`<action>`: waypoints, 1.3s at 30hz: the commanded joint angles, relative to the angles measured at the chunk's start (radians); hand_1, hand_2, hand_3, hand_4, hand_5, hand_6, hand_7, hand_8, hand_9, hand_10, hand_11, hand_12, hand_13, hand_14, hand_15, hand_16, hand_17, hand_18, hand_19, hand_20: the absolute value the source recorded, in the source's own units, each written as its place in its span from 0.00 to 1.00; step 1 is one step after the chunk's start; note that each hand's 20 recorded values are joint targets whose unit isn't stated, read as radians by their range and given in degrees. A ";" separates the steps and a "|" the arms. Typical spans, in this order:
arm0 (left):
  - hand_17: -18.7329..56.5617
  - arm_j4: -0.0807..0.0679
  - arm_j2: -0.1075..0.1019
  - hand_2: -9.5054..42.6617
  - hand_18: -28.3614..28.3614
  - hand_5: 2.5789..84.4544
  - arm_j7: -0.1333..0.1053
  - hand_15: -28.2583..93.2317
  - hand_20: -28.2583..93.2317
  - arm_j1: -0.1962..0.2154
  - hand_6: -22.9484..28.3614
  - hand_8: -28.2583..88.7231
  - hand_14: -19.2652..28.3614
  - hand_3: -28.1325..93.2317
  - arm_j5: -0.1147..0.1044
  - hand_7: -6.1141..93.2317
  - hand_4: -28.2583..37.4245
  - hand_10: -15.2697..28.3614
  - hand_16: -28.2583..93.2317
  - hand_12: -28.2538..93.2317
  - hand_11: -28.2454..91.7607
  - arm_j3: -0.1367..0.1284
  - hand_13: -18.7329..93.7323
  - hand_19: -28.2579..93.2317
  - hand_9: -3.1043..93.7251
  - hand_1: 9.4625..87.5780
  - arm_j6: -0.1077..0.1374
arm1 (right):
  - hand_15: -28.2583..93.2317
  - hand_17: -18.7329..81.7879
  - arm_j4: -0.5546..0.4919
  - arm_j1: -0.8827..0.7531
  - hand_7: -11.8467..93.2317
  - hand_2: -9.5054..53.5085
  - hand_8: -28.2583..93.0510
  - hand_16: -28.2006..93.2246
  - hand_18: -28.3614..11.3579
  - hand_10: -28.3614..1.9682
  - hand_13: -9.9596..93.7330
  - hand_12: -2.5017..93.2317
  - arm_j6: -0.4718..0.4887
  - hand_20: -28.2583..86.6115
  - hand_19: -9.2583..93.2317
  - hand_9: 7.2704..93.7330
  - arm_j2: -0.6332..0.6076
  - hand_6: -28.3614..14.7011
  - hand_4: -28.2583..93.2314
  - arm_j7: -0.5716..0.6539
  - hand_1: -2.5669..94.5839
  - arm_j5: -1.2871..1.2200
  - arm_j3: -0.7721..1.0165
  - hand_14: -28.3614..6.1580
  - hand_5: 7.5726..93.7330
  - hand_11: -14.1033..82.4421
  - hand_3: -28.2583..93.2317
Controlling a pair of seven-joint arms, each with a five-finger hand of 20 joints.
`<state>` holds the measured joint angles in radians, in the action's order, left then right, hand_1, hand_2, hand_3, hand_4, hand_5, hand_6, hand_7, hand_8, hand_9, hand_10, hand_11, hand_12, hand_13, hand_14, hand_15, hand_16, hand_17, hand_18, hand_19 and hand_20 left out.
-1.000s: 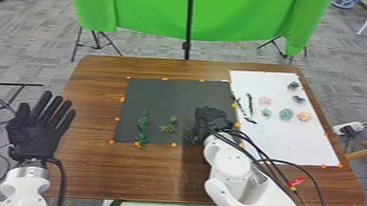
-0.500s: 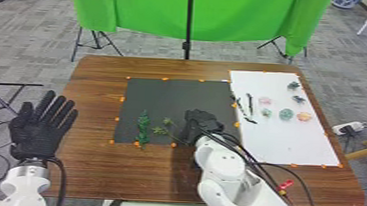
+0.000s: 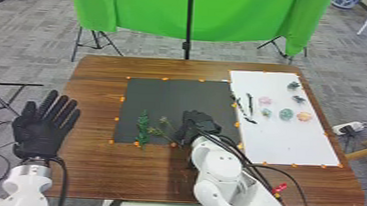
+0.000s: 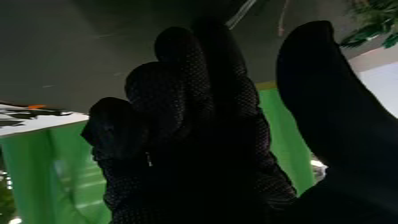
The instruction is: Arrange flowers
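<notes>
Near side first: the left hand [image 3: 42, 135] is hanging wide open just off the table's [image 3: 90, 162] left edge, its fingers spread and holding nothing. The right hand [image 3: 195, 127] is sitting over the dark mat [image 3: 175, 98], toward its near right corner, and it's by far the nearer of the 2 to the thin sprig [image 3: 162, 131]. In the right wrist view its fingers [image 4: 185, 75] are bending only a little, its thumb [image 4: 322, 75] is standing well apart, and nothing is showing in the grasp.

Here's the relation that's counting: the sprig is lying just to the left of those fingers, its heads pointing far and left, its stem slanting back toward the mat's near edge. Any next nudge or pinch is likely needing to follow that slant. Beyond it, the leafy green stem [image 3: 142, 128] is running near to far by the mat's near left corner, so a push too far left could be tangling them.

Farther off, 2 dark twigs [image 3: 250, 103] are lying along the white sheet's [image 3: 289, 145] left edge, and the pink flower [image 3: 265, 100] is resting beside them. No lettering is coming through readable.
</notes>
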<state>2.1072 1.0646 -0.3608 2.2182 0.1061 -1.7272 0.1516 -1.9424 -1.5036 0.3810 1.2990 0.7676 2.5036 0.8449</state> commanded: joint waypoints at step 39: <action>0.13 0.003 0.029 0.33 0.75 0.47 0.000 0.51 0.31 0.019 0.64 0.16 0.75 0.87 0.015 0.16 0.00 0.71 0.17 0.30 0.38 0.020 0.40 0.51 0.39 0.25 -0.018 | 0.89 0.58 0.359 0.216 0.31 0.00 0.16 0.47 0.00 0.25 0.69 0.28 -0.071 0.86 1.00 0.67 -0.210 0.53 0.00 0.077 0.49 -0.011 0.072 0.29 0.78 0.63 0.84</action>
<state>2.1126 1.0903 -0.3815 2.2378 0.1081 -1.7181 0.1430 -1.6245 -1.2817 0.2737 1.0795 0.8393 2.5272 0.9533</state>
